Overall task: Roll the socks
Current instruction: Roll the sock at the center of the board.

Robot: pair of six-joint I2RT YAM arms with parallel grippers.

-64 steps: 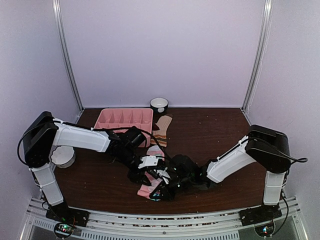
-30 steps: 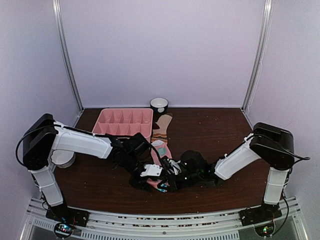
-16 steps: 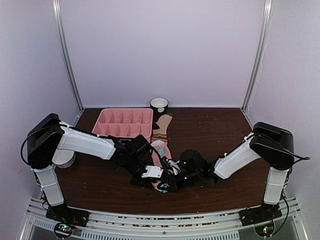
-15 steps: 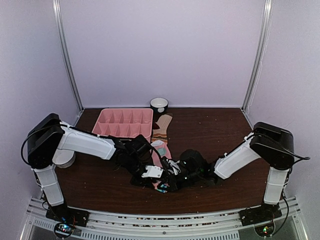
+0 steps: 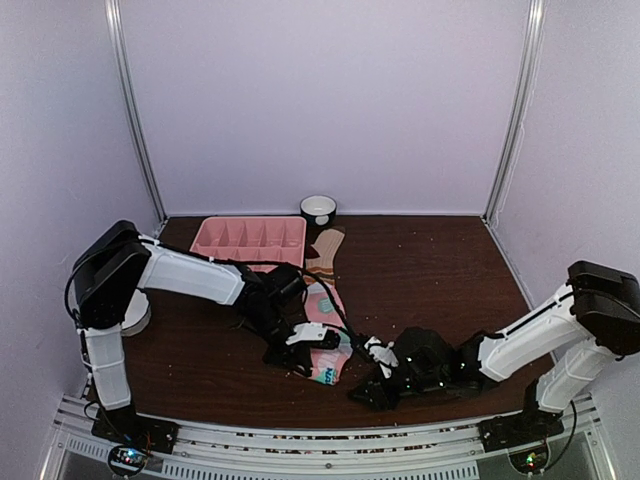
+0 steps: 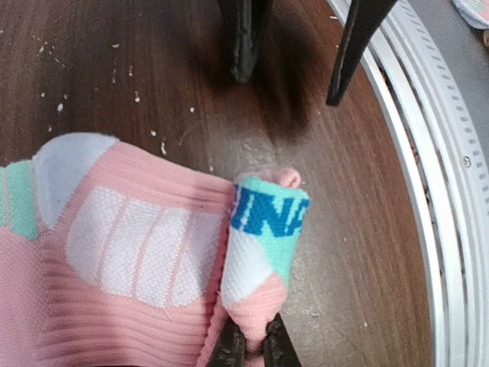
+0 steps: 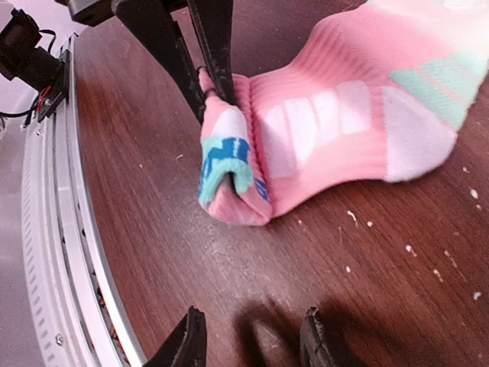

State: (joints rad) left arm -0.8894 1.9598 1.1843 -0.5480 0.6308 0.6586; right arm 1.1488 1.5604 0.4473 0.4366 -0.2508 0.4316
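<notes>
The pink sock (image 5: 328,352) with teal and white patches lies near the table's front, its cuff end folded over into a short roll (image 6: 263,229). My left gripper (image 6: 254,348) is shut on that folded end and pinches the pink fabric; in the right wrist view its dark fingers (image 7: 214,53) come down onto the roll (image 7: 229,180). My right gripper (image 7: 252,340) stands open just in front of the sock, apart from it and holding nothing; it is low at the front right (image 5: 368,393). The tan striped sock (image 5: 325,260) lies flat further back beside the tray.
A pink divided tray (image 5: 250,240) sits at the back left, with a small bowl (image 5: 318,208) behind it by the wall. A white bowl (image 5: 130,315) is by the left arm's base. The metal rail (image 5: 300,440) runs along the front edge, close to both grippers.
My right gripper let go of the pink sock, opened and drew back to the right. My left gripper closed on the folded end, and the sock now lies more spread out.
</notes>
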